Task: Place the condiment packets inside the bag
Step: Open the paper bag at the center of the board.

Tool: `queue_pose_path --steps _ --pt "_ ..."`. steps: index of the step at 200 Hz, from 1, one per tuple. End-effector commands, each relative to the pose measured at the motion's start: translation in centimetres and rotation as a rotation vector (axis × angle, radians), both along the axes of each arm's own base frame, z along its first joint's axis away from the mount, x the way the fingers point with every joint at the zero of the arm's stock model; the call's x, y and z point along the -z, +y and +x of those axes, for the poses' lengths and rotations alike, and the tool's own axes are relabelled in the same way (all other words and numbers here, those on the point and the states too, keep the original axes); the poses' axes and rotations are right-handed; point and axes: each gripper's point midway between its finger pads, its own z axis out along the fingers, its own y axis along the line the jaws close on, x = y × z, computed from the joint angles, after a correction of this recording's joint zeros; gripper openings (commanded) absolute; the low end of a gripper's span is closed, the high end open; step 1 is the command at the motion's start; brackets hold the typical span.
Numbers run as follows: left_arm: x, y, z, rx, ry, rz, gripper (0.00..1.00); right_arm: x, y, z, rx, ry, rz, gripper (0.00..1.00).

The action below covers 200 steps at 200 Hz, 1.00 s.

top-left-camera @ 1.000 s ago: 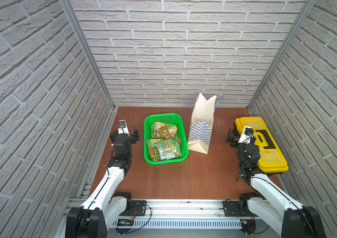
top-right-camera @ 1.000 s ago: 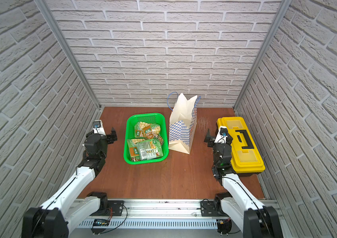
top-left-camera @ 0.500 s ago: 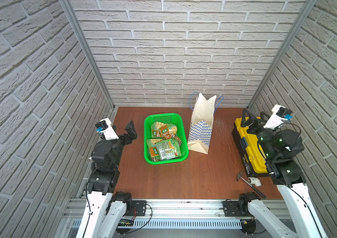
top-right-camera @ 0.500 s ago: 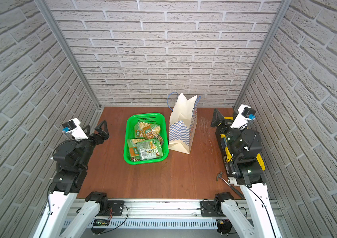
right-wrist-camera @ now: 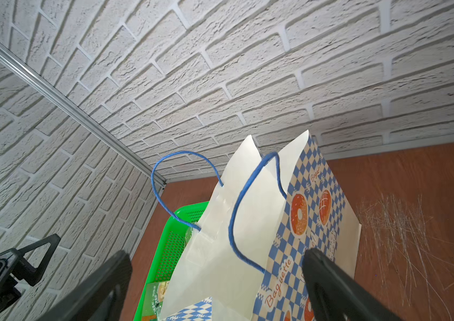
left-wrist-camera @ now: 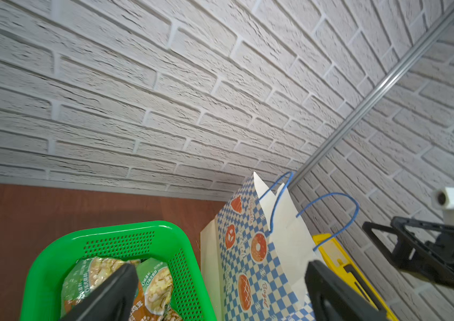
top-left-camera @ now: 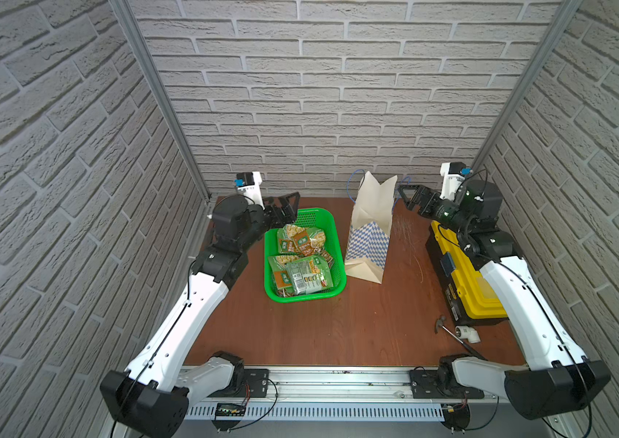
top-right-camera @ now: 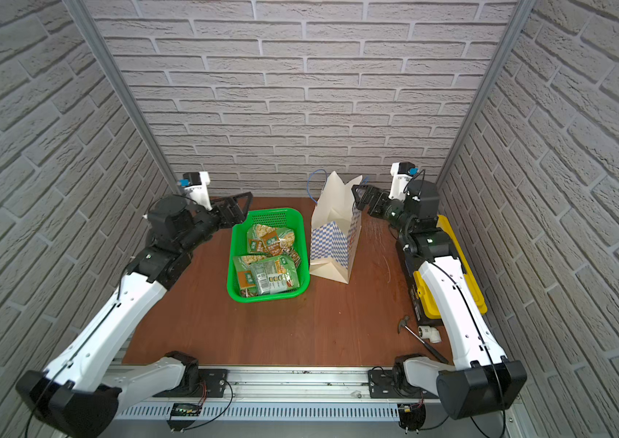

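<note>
Lying in a basket (top-left-camera: 302, 297) near the left claw (top-left-camera: 288, 208): condiment packets (top-left-camera: 302, 261)

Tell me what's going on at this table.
The job is moving glossy green and orange-brown condiment packets into the tall white paper bag with blue checks. The packets lie in a green perforated plastic basket beside the bag. The left gripper hovers open at the basket's far corner. The right gripper is open beside the bag's top. Neither holds anything.

Bag (top-left-camera: 370, 227) interior out of sight
</note>
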Motion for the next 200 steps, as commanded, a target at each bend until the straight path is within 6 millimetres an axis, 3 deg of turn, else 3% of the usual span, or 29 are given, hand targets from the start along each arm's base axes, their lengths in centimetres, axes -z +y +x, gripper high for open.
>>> queue_pose_path --steps 1,52,90,113,135,154,178,200 --pt "-0.8 -3.8 1.2 0.095 -0.026 0.086 0.98 -0.3 0.1 1.0 0.002 0.04 -0.021 0.94" --pt "1.5 -9.6 6.1 0.158 0.062 0.185 0.98 2.4 0.1 4.2 0.0 0.185 -0.114 0.74" --pt "3.4 -13.8 8.6 0.221 0.115 0.211 0.98 3.3 0.3 4.8 -0.007 0.225 -0.161 0.63" --pt "4.5 -15.6 9.4 0.252 0.153 0.222 0.92 4.3 0.5 4.9 -0.017 0.267 -0.19 0.59" --pt "4.9 -16.8 9.7 0.268 0.167 0.221 0.79 5.1 0.3 4.6 0.0 0.287 -0.234 0.52" --pt "5.1 -17.2 9.6 0.272 0.184 0.215 0.6 5.2 -0.8 4.0 0.044 0.303 -0.285 0.35" --pt "4.6 -16.4 9.1 0.248 0.197 0.218 0.37 4.0 -2.6 2.8 0.114 0.297 -0.361 0.12" --pt "3.8 -15.5 8.3 0.224 0.198 0.221 0.19 2.3 -4.2 1.4 0.176 0.281 -0.428 0.03"
